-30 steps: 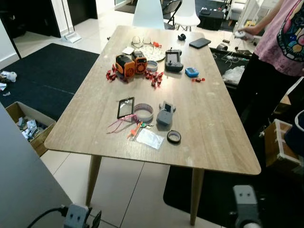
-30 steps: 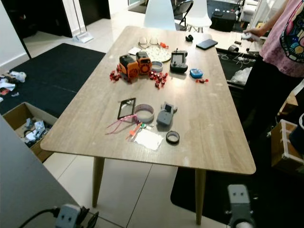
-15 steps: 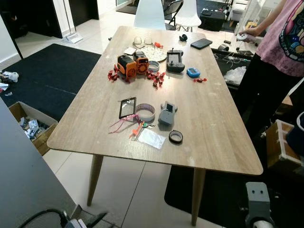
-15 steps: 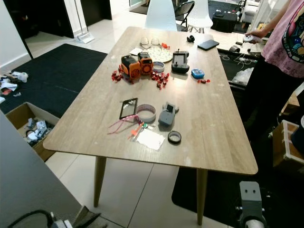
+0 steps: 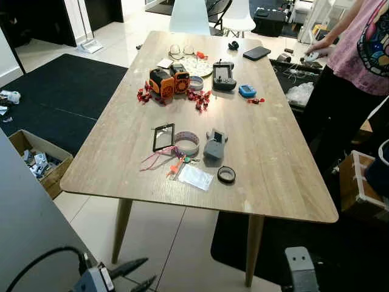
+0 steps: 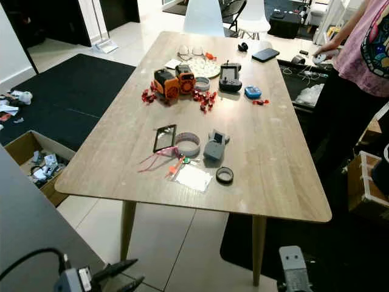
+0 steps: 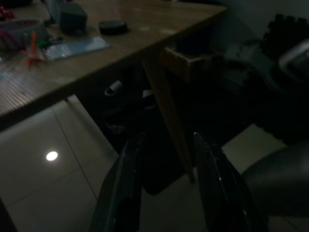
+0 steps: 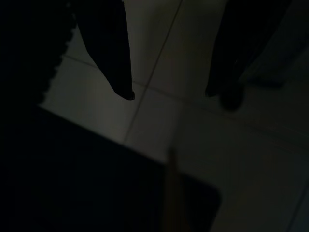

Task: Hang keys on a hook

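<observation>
Keys (image 5: 177, 163): near the wooden table's (image 5: 273, 158) front edge, between pink cord and clear plastic bag (image 5: 196, 177).
Left gripper (image 5: 138, 275): low over the floor tiles, fingers parted.
Right gripper (image 8: 169, 94): above dim tiles, fingers spread wide.

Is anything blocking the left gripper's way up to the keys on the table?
Only the table edge: the left gripper hangs open below tabletop level, near the front leg. The keys lie exposed near that edge, with a clear plastic bag touching them.
</observation>
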Available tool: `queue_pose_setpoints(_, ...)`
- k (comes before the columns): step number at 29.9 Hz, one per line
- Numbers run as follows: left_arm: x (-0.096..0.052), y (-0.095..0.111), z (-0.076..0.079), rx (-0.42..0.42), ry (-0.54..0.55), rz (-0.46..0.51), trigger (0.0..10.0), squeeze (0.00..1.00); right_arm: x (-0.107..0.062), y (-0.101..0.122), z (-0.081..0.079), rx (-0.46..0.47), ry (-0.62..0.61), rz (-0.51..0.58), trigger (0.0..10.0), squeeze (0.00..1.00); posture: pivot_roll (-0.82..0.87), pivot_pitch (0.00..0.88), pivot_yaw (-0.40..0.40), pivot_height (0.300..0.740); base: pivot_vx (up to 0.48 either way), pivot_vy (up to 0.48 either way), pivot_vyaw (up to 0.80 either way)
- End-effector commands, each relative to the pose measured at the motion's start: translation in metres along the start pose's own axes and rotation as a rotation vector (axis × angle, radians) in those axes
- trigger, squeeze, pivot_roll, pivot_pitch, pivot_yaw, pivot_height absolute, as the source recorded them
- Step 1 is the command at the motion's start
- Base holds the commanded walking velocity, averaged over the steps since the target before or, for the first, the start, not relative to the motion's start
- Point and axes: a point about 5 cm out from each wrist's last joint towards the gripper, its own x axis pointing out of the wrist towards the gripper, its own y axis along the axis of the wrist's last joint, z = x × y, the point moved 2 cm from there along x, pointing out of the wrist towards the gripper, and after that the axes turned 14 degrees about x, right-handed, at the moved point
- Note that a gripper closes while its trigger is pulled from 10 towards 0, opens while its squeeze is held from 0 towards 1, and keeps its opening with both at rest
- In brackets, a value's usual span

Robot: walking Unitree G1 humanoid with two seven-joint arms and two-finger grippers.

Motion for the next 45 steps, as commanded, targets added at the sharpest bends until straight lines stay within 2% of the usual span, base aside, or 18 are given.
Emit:
queue_pose_setpoints(1, -0.001, 0.004, -0.004, -0.005, -0.012, -0.002, 10.0, 0.0, -0.002, -0.015, -0.006, -0.043, 0.041, -0.074, 10.0, 0.0, 0.04, 0.093, -0.05, 0.74, 0.0, 0.0, 0.0)
queue_pose_setpoints(4, -0.001, 0.006, -0.006, -0.005, -0.007, 0.002, 10.0, 0.0, -0.002, -0.017, -0.009, -0.055, 0.055, -0.083, 10.0, 0.0, 0.04, 0.093, -0.05, 0.74, 0.0, 0.0, 0.0)
queue_pose_setpoints(8, 0.013, 0.021, -0.024, 0.001, 0.074, 0.064, 10.0, 0.0, -0.001, -0.013, -0.012, -0.055, 0.044, -0.065, 10.0, 0.0, 0.04, 0.094, -0.055, 0.74, 0.0, 0.0, 0.0)
queue_pose_setpoints(10, 0.023, 0.029, -0.03, -0.003, 0.09, 0.101, 10.0, 0.0, 0.0, -0.012, -0.013, -0.063, 0.045, -0.061, 10.0, 0.0, 0.04, 0.094, -0.055, 0.74, 0.0, 0.0, 0.0)
queue_pose_setpoints(12, 0.045, 0.044, -0.037, -0.024, 0.098, 0.169, 10.0, 0.0, 0.001, -0.008, -0.017, -0.076, 0.052, -0.056, 10.0, 0.0, 0.04, 0.095, -0.054, 0.74, 0.0, 0.0, 0.0)
queue_pose_setpoints(15, 0.053, 0.05, -0.039, -0.031, 0.1, 0.189, 10.0, 0.0, 0.002, -0.006, -0.018, -0.079, 0.054, -0.053, 10.0, 0.0, 0.04, 0.095, -0.054, 0.74, 0.0, 0.0, 0.0)
queue_pose_setpoints(16, 0.064, 0.054, -0.04, -0.037, 0.095, 0.187, 10.0, 0.0, 0.002, -0.005, -0.019, -0.082, 0.057, -0.052, 10.0, 0.0, 0.04, 0.095, -0.055, 0.74, 0.0, 0.0, 0.0)
queue_pose_setpoints(17, 0.082, 0.056, -0.044, -0.021, 0.112, 0.163, 10.0, 0.0, 0.003, -0.004, -0.021, -0.093, 0.065, -0.053, 10.0, 0.0, 0.04, 0.097, -0.057, 0.74, 0.0, 0.0, 0.0)
queue_pose_setpoints(18, 0.082, 0.056, -0.044, -0.021, 0.112, 0.163, 10.0, 0.0, 0.003, -0.004, -0.021, -0.093, 0.065, -0.053, 10.0, 0.0, 0.04, 0.097, -0.057, 0.74, 0.0, 0.0, 0.0)
queue_pose_setpoints(20, 0.106, 0.059, -0.049, 0.013, 0.135, 0.114, 10.0, 0.0, 0.003, -0.002, -0.025, -0.114, 0.077, -0.056, 10.0, 0.0, 0.04, 0.097, -0.061, 0.74, 0.0, 0.0, 0.0)
queue_pose_setpoints(21, 0.106, 0.059, -0.049, 0.013, 0.135, 0.114, 10.0, 0.0, 0.003, -0.002, -0.025, -0.114, 0.077, -0.056, 10.0, 0.0, 0.04, 0.097, -0.061, 0.74, 0.0, 0.0, 0.0)
queue_pose_setpoints(23, 0.126, 0.054, -0.054, 0.05, 0.187, 0.063, 10.0, 0.0, 0.004, -0.002, -0.028, -0.131, 0.087, -0.057, 10.0, 0.0, 0.04, 0.097, -0.061, 0.74, 0.0, 0.0, 0.0)
queue_pose_setpoints(27, 0.134, 0.051, -0.056, 0.067, 0.213, 0.038, 10.0, 0.0, 0.004, -0.001, -0.03, -0.135, 0.09, -0.054, 10.0, 0.0, 0.04, 0.096, -0.061, 0.74, 0.0, 0.0, 0.0)
queue_pose_setpoints(28, 0.149, 0.047, -0.059, 0.064, 0.263, -0.013, 10.0, 0.0, 0.005, 0.002, -0.034, -0.142, 0.099, -0.047, 10.0, 0.0, 0.03, 0.095, -0.058, 0.74, 0.0, 0.0, 0.0)
queue_pose_setpoints(34, 0.17, 0.039, -0.061, 0.072, 0.335, -0.112, 10.0, 0.0, 0.005, 0.004, -0.039, -0.161, 0.111, -0.041, 10.0, 0.0, 0.03, 0.096, -0.06, 0.74, 0.0, 0.0, 0.0)
queue_pose_setpoints(35, 0.18, 0.037, -0.064, 0.104, 0.391, -0.154, 10.0, 0.0, 0.006, 0.006, -0.042, -0.175, 0.121, -0.039, 10.0, 0.0, 0.04, 0.096, -0.06, 0.74, 0.0, 0.0, 0.0)
queue_pose_setpoints(41, 0.19, 0.03, -0.068, 0.147, 0.452, -0.204, 10.0, 0.0, 0.006, 0.01, -0.047, -0.186, 0.132, -0.031, 10.0, 0.0, 0.03, 0.105, -0.058, 0.74, 0.0, 0.0, 0.0)
queue_pose_setpoints(45, 0.188, 0.022, -0.078, 0.127, 0.496, -0.247, 10.0, 0.0, 0.007, 0.012, -0.048, -0.187, 0.136, -0.025, 10.0, 0.0, 0.03, 0.11, -0.058, 0.74, 0.0, 0.0, 0.0)
